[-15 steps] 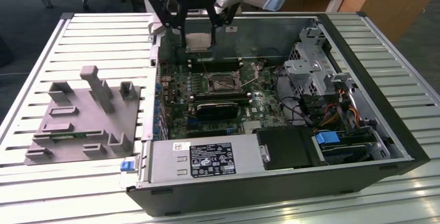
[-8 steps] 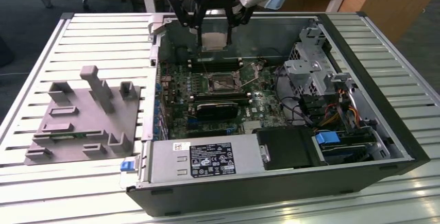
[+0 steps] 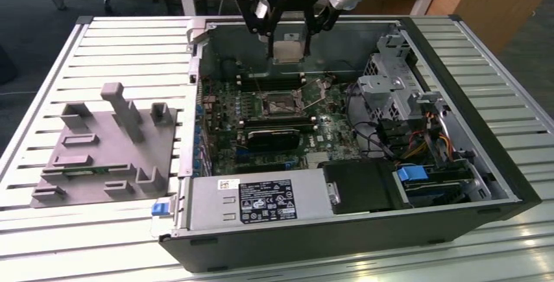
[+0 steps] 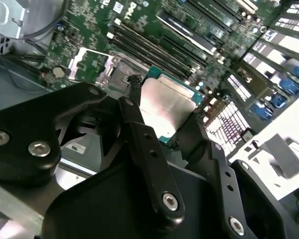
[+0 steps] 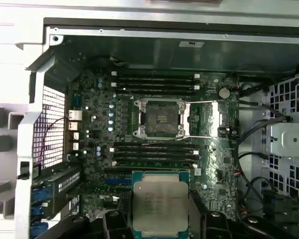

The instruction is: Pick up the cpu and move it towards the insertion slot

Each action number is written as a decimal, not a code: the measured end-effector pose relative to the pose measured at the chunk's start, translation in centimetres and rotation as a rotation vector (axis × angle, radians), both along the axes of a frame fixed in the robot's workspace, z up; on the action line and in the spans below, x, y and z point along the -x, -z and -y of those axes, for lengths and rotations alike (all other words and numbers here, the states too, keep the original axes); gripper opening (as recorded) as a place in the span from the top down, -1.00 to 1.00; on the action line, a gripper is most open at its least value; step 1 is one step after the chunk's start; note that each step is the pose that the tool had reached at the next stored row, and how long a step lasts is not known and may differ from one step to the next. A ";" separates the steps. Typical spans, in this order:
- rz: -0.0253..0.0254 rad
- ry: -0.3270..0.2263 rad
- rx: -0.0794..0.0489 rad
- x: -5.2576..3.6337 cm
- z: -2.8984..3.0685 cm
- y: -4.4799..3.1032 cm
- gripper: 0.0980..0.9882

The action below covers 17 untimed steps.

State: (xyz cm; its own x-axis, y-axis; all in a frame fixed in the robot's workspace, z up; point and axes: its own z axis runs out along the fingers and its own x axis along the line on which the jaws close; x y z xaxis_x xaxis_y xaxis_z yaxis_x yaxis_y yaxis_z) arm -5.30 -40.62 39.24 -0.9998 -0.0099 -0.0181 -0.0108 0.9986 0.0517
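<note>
The arm hangs over the open computer case (image 3: 484, 185), its jaws pinching the cpu (image 3: 287, 51) at the insertion slot's (image 3: 281, 104) twelve o'clock in the exterior view. Its lower edge is hidden in the first wrist view.

Gripper (image 4: 164, 119) gripping cpu (image 4: 164, 107) between black fingers (image 4: 134, 119), silver top showing, hanging above green circuit board (image 4: 70, 45) and memory slots (image 4: 154, 50).
</note>
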 end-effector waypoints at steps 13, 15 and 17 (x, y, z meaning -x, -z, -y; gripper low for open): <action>-0.0007 0.000 0.000 -2.04 -0.91 0.49 0.01; -0.0007 0.000 0.000 -2.20 -1.13 0.60 0.01; -0.0007 0.000 0.000 -2.33 -1.37 0.70 0.01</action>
State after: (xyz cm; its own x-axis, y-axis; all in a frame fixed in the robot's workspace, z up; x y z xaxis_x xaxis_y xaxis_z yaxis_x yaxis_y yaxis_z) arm -2.97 -39.25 38.54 -0.9998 -0.0098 -0.0174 -0.0107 0.9986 0.0516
